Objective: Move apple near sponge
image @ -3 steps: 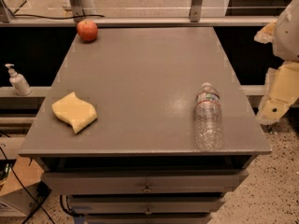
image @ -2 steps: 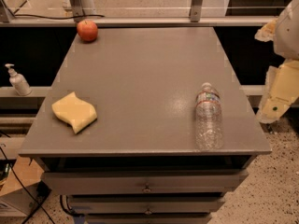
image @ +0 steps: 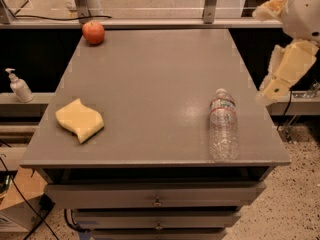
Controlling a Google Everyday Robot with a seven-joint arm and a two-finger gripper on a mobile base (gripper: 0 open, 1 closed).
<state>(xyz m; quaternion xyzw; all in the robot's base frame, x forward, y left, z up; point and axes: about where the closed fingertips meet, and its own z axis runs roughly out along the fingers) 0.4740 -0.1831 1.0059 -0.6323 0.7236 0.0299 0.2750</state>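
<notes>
The red-orange apple (image: 93, 32) sits at the far left corner of the grey table (image: 150, 74). The pale yellow wavy sponge (image: 79, 119) lies flat near the table's front left edge, well apart from the apple. My gripper (image: 274, 86) hangs at the end of the cream-coloured arm off the table's right side, above the floor gap. It is level with the table's middle and far from both the apple and the sponge, and it holds nothing I can see.
A clear plastic water bottle (image: 223, 125) lies on its side near the front right of the table. A soap dispenser (image: 20, 86) stands on a ledge to the left. Drawers (image: 157, 194) sit below the tabletop. Metal posts (image: 210, 3) stand behind the far edge.
The arm on the right has shifted slightly up and to the left. The apple, sponge and bottle have not moved.
</notes>
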